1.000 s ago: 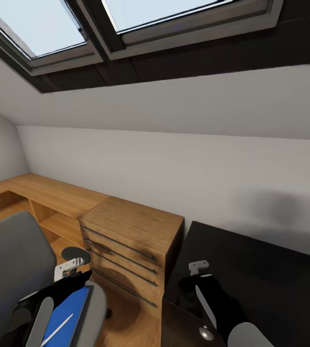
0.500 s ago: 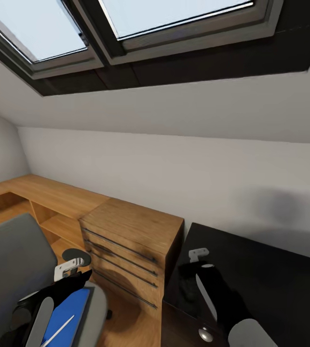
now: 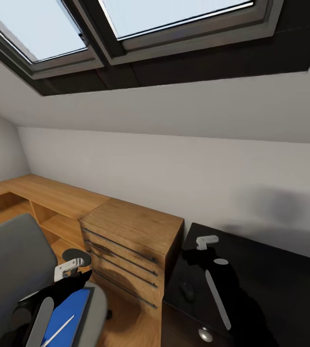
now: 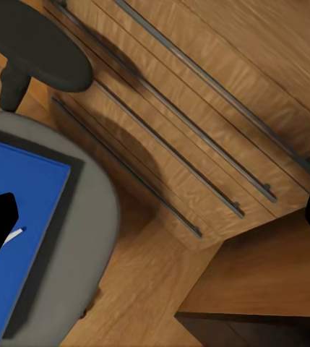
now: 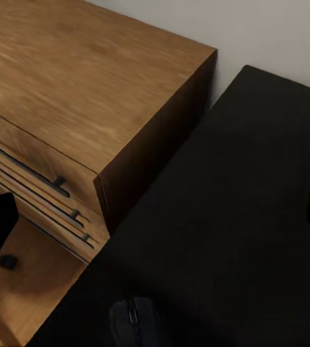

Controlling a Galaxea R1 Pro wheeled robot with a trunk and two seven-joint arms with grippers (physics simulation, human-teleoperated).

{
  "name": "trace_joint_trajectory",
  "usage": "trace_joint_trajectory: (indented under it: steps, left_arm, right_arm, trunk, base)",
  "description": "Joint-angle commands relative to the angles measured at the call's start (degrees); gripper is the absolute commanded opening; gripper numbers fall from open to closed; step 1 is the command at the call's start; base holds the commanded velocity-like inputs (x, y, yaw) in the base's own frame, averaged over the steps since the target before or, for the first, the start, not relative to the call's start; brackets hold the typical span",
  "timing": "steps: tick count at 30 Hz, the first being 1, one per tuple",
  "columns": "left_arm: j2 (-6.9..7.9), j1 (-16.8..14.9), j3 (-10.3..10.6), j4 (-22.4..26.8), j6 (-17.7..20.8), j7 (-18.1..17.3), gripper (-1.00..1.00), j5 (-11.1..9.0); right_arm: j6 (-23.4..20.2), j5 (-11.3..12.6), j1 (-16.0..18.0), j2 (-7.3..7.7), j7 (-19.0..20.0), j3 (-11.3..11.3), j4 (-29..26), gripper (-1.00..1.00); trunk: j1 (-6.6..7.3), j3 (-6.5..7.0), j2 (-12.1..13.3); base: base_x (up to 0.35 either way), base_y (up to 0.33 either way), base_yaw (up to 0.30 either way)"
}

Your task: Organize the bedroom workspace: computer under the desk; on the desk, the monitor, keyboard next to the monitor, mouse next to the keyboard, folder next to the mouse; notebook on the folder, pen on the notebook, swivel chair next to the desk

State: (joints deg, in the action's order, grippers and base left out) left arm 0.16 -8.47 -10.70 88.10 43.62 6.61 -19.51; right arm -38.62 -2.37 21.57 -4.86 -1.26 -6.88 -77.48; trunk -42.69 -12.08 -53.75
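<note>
1. While the left gripper (image 3: 73,272) hangs at 7 o'clock of the head view, just above the swivel chair (image 3: 10,260), its fingers stand wide apart in the left wrist view and hold nothing.
2. Below it the folder (image 3: 70,308) lies flat on the grey seat with the pen (image 3: 58,328) across it, so I judge this arm waits for a pick.
3. At 5 o'clock the right gripper (image 3: 207,242) is over the desk (image 3: 280,284); it looks open and empty, because both finger edges sit far apart in the right wrist view.
4. The mouse (image 5: 134,319) rests near the desk's left edge, close to the drop.
5. Further, at 6 o'clock, the wooden drawer chest (image 3: 130,241) touches the desk side; the black top to the right has free room.
</note>
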Motion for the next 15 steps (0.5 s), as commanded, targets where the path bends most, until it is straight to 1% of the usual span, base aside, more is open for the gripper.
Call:
trace_joint_trajectory:
  steps: [1,7,9,10,15]
  left_arm:
    - [0.0,0.0,0.0,0.1,0.3,0.5,1.0,-0.6]
    - [0.01,0.0,0.0,0.0,0.2,0.5,1.0,-0.6]
    - [0.01,-0.1,0.0,0.0,0.3,0.5,1.0,-0.6]
    - [0.03,-0.1,0.0,-0.1,0.3,0.5,1.0,-0.7]
    - [0.04,-0.1,0.0,-0.2,0.3,0.5,1.0,-0.7]
  right_arm:
    - [-0.6,-0.2,-0.2,0.0,-0.1,0.0,-0.6,1.0]
    - [-1.6,0.1,-1.1,0.02,0.0,0.5,-2.4,1.0]
    - [-1.7,0.2,-1.2,-0.01,0.0,0.6,-2.6,1.0]
    - [-1.8,0.8,-1.2,-0.04,0.0,0.7,-2.7,1.0]
    - [-1.9,1.1,-1.2,-0.12,0.0,0.8,-2.8,1.0]
  trunk:
    - [-0.01,-0.08,-0.1]
    - [-0.01,-0.08,-0.1]
    - [-0.01,-0.08,-0.1]
    - [-0.01,-0.08,-0.1]
    - [-0.01,-0.08,-0.1]
  base:
    - [0.0,0.0,0.0]
    - [0.0,0.0,0.0]
    - [0.0,0.0,0.0]
    - [0.0,0.0,0.0]
    - [-0.008,0.004,0.0]
